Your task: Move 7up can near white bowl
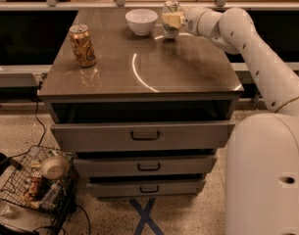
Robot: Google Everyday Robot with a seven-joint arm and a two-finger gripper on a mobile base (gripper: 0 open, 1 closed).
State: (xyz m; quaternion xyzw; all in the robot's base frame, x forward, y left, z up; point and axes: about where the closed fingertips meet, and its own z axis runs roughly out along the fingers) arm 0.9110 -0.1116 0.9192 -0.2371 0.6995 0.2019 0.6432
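7up can (170, 31) stands upright at the far edge of the bench (183, 70), a little right of the middle, just beside the white bowl (141, 21) on its left; the two look apart, though only narrowly. The gripper (172, 19) comes in from the right and its pale fingers are clamped around the middle of the can. I cannot tell whether the can's base sits on the top or hangs just over it. The white arm (259, 53) stretches back over the far right corner. An orange-gold can (83, 45) stands near the left edge, well apart from the others. Below the top, three drawers (145, 135) are closed. A wire basket (34, 182) of odds and ends sits on the floor by the near left corner.
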